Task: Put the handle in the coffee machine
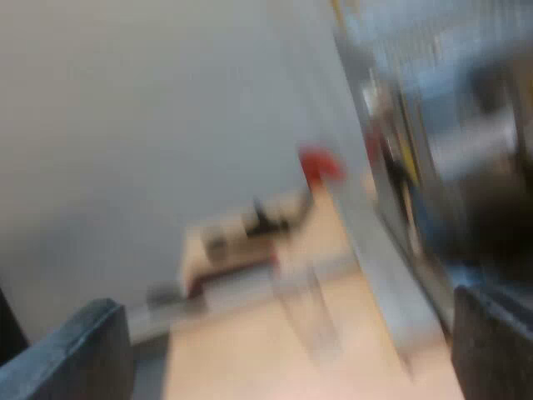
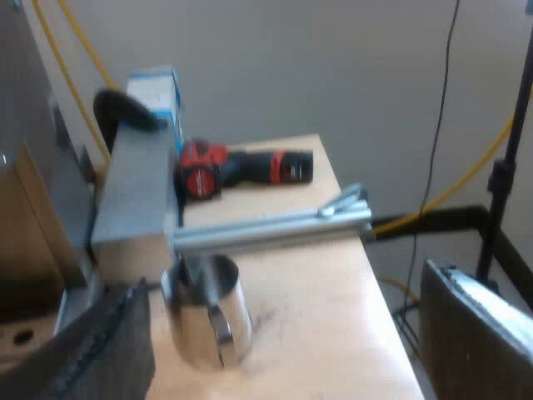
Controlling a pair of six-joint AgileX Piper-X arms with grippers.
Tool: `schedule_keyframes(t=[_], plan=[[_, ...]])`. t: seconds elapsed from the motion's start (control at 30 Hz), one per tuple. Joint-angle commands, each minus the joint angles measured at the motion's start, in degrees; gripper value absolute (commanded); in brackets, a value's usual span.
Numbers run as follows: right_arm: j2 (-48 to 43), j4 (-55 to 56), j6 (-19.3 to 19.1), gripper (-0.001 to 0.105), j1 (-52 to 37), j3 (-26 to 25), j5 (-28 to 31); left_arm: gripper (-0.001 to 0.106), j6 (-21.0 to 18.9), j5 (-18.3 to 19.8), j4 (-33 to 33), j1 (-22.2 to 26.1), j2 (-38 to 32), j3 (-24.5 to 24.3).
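- Grey wall behind a pale wooden bench [image 1: 241,362], seen from the left wrist. The left tool [image 1: 287,304] has its two black fingers spread wide, with nothing between them.
- Along the bench's edge stands the metal front of the espresso machine [image 1: 400,192]. Near it, at the bench's far end, is a small red shape [image 1: 321,162]. I cannot tell whether it is a power tool's red end.
- A clear vessel, likely the measuring glass [image 1: 308,312], stands on the bench between the tool and the red shape.
- From the right wrist, a grey wall and the wooden bench again. The right tool [image 2: 283,283] hovers over the bench, fingers spread wide and empty.
- A red and black cordless power tool [image 2: 246,171] lies on its side at the bench's far edge, beyond a metal rail [image 2: 275,227] and well apart from the tool.
- It looks dark and stubby, with a red bulge at one end and a red band near the other.
- A shiny metal jug [image 2: 208,321] stands on the near side of the rail, beside a grey block [image 2: 133,208].
- The handle is probably stiff and fairly heavy, and its smooth grip may slip. The best hold seems to be from above, across the grip.
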Motion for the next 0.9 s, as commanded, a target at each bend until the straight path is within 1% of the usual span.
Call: schedule_keyframes(t=[0.03,0.07,0.1,0.17,0.23,0.3,0.37,0.4,0.47,0.57,0.6,0.63,0.67,0.7,0.8,0.9], plan=[[-2.70,4.47,-0.96,0.069,-0.11,-1.14,0.00,0.079,0.67,-0.37,10.01,0.41,-7.54,-1.10],[-2.73,4.98,-0.96,0.069,-0.12,-0.81,-0.35,0.079,1.29,-1.17,11.38,0.57,-7.85,-1.02],[-2.73,5.16,-0.96,0.069,-0.12,-0.60,0.00,0.079,1.30,-0.67,11.17,0.57,-7.85,-1.03],[-2.73,5.16,-0.84,0.069,-0.12,-0.27,0.00,0.079,1.30,-0.85,10.10,0.57,-7.85,-1.03],[-2.73,4.88,-0.83,0.069,-0.12,-0.30,0.00,0.079,0.46,-0.73,9.13,0.57,-7.74,-0.79],[-2.73,2.29,-0.65,0.069,-0.12,0.45,-0.35,0.079,-2.18,-1.17,5.87,0.57,-7.71,0.93],[-2.73,0.42,-0.47,0.069,-0.12,1.08,-0.35,0.079,-3.74,-1.77,3.60,0.57,-7.71,2.50],[-2.63,-0.49,-0.47,0.069,-0.12,1.47,-0.35,0.079,-5.21,-2.23,1.57,0.57,-7.71,4.19],[-2.62,-1.88,-0.47,0.069,-0.12,2.25,-0.85,0.079,-6.50,-2.98,-1.15,0.57,-7.71,6.49],[-2.62,-3.35,-0.47,0.069,-0.12,5.13,-4.78,0.079,-7.88,-3.33,-4.85,0.57,-7.60,9.40],[-2.62,-3.32,-0.47,0.069,-0.12,6.04,-5.87,0.079,-8.78,-3.34,-7.30,0.57,-7.62,11.16],[-2.62,-3.32,-0.47,0.069,-0.12,6.65,-6.28,0.079,-10.60,-3.34,-12.47,0.57,-7.62,14.85],[-2.62,-3.32,-0.47,0.069,-0.12,7.91,-7.44,0.079,-11.62,-3.34,-16.56,0.57,-7.62,17.89],[-2.62,-3.32,-0.47,0.069,-0.12,9.23,-8.21,0.079,-11.64,-3.17,-19.07,0.57,-7.57,20.03],[-2.62,-2.97,-0.47,0.069,-0.12,12.38,-8.33,0.079,-11.64,-3.17,-22.59,0.57,-7.47,24.56],[-2.62,-2.98,-0.47,0.069,-0.12,15.63,-8.33,0.079,-11.64,-3.03,-22.44,0.46,-7.48,28.40]])
